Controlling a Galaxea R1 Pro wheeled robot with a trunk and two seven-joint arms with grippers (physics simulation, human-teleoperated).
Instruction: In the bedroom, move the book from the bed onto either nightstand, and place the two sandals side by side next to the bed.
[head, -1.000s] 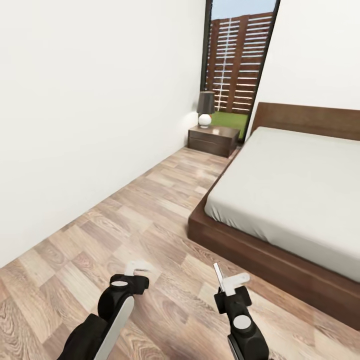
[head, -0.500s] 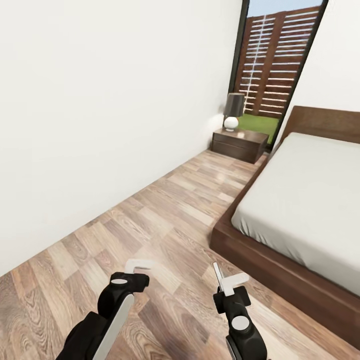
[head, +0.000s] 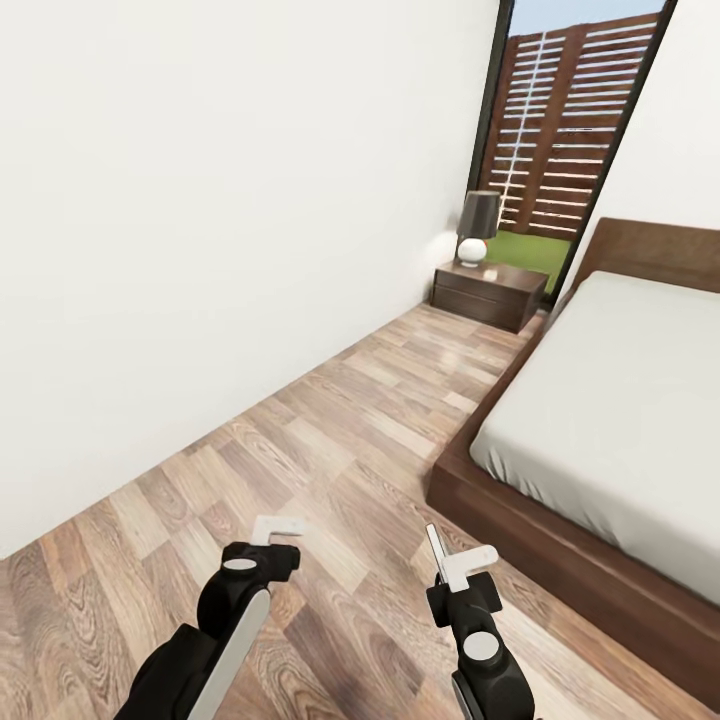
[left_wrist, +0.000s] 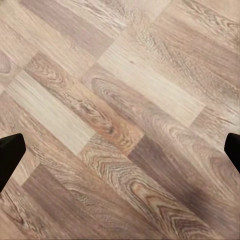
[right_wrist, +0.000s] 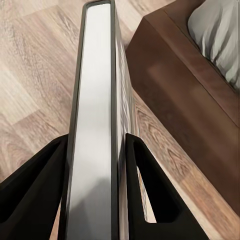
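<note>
My right gripper (head: 452, 560) is shut on the book (head: 436, 550), a thin dark paperback held on edge low over the floor. In the right wrist view the book (right_wrist: 97, 100) stands between both black fingers (right_wrist: 145, 185), its pale page edge facing the camera. The left gripper (head: 272, 530) hangs over bare wood planks, open and holding nothing, its fingertips (left_wrist: 10, 155) far apart in the left wrist view. The bed (head: 620, 420), with its grey mattress and dark frame, lies to the right. A dark nightstand (head: 490, 293) stands at its head by the window. The sandals are out of view.
A white wall (head: 200, 250) runs along the left. Between it and the bed frame (head: 520, 530) a strip of plank floor (head: 360, 420) leads to the nightstand. A small lamp (head: 478, 225) stands on the nightstand. A tall window (head: 575, 130) shows a slatted fence.
The whole picture has shifted, so the camera has turned left: nightstand and bed now sit further right in view. Both arms keep their pose and the book stays gripped.
</note>
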